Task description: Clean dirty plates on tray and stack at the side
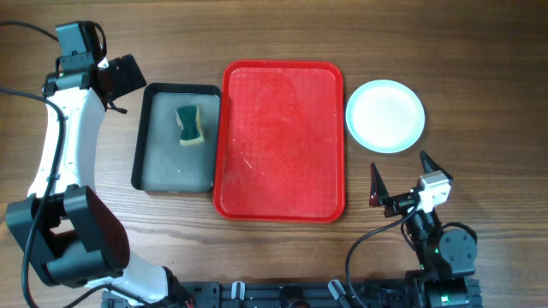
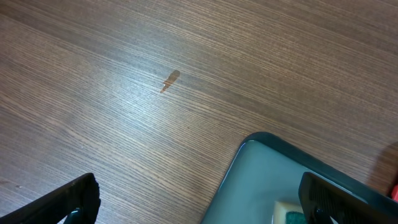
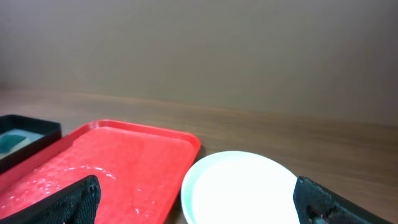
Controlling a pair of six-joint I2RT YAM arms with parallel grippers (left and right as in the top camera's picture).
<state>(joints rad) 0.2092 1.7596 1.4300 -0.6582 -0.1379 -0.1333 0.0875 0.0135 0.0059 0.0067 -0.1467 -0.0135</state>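
Observation:
The red tray (image 1: pixel 282 141) lies in the middle of the table with nothing on it, and its surface shows wet streaks (image 3: pixel 112 168). To its right, on the wood, rests a round white plate (image 1: pixel 385 115) with a pale blue edge showing under it (image 3: pixel 242 186); how many plates lie beneath I cannot tell. My right gripper (image 1: pixel 399 167) hovers open just in front of that plate, holding nothing (image 3: pixel 199 205). Beyond the dark pan's far left corner, my left gripper (image 1: pixel 120 77) hangs open and empty over bare wood (image 2: pixel 199 208).
A dark grey pan (image 1: pixel 175 137) holding water sits against the tray's left side, with a yellow-green sponge (image 1: pixel 191 125) in its far part. Its corner (image 2: pixel 261 168) and the sponge (image 2: pixel 289 214) show between the left fingers. A small brown stain (image 2: pixel 170 81) marks the wood.

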